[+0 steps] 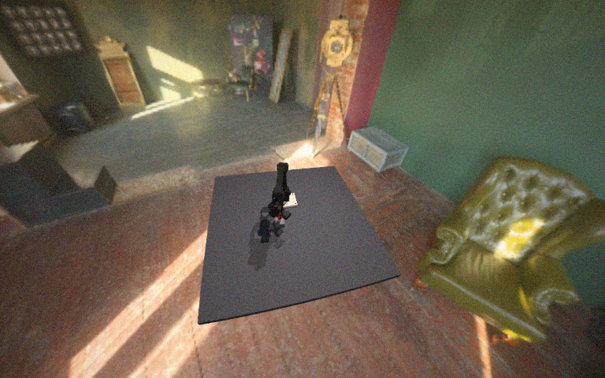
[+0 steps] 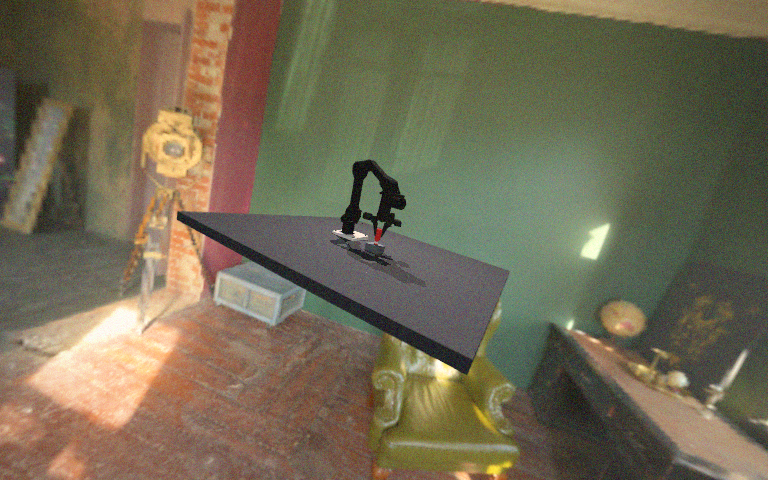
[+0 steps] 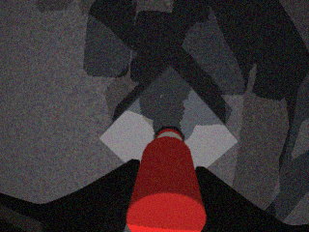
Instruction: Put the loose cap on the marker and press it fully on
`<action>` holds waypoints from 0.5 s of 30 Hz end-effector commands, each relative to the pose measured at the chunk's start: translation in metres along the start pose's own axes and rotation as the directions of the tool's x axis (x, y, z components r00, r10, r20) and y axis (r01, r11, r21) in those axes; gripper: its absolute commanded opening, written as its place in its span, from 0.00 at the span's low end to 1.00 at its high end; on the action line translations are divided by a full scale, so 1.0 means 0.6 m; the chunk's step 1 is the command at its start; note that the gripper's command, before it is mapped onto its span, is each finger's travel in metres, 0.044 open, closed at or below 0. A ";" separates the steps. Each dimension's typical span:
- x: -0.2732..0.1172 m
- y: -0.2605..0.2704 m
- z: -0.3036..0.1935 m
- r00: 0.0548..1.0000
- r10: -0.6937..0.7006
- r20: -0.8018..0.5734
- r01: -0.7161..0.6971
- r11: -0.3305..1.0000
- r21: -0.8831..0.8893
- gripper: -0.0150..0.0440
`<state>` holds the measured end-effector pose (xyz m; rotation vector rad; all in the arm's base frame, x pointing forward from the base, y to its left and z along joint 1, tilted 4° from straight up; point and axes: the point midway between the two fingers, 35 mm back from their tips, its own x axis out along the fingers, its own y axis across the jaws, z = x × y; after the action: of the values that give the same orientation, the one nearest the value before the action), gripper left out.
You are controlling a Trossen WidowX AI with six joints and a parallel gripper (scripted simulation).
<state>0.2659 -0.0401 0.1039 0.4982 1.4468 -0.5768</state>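
Note:
The red cap (image 3: 166,186) (image 2: 378,233) is upright between the fingers of my gripper (image 3: 166,170), which is shut on it. The cap is directly over the holder block (image 3: 212,144) (image 2: 374,248), a light grey block on the table. The marker (image 3: 170,135) stands in the block. In the wrist view only a pale band and a thin red edge of it show below the cap, at the block's dark hole. The cap hides the rest, and its lower end appears to be around the marker. I cannot tell whether it is fully seated. In the top view the arm mostly hides these things.
The dark table (image 1: 312,267) (image 2: 441,294) carries the arm, whose white base plate (image 1: 291,200) (image 2: 343,233) is close behind the block. Shadows of the arm fall across the block and the table. The armchair and other furniture stand beyond the table's edges.

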 end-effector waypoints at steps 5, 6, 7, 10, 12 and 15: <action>0.004 -0.002 -0.001 1.000 -0.004 -0.001 0.004 1.000 -0.006 0.25; 0.004 -0.002 -0.001 1.000 -0.004 -0.001 0.004 1.000 -0.006 0.25; 0.004 -0.002 -0.001 1.000 -0.004 -0.001 0.004 1.000 -0.006 0.25; 0.004 -0.002 -0.001 1.000 -0.004 -0.001 0.004 1.000 -0.006 0.25; 0.004 -0.002 -0.001 1.000 -0.004 -0.001 0.004 1.000 -0.006 0.25; 0.003 -0.001 -0.001 1.000 -0.001 -0.001 0.001 1.000 0.000 0.34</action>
<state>0.2651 -0.0403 0.1021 0.4977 1.4486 -0.5779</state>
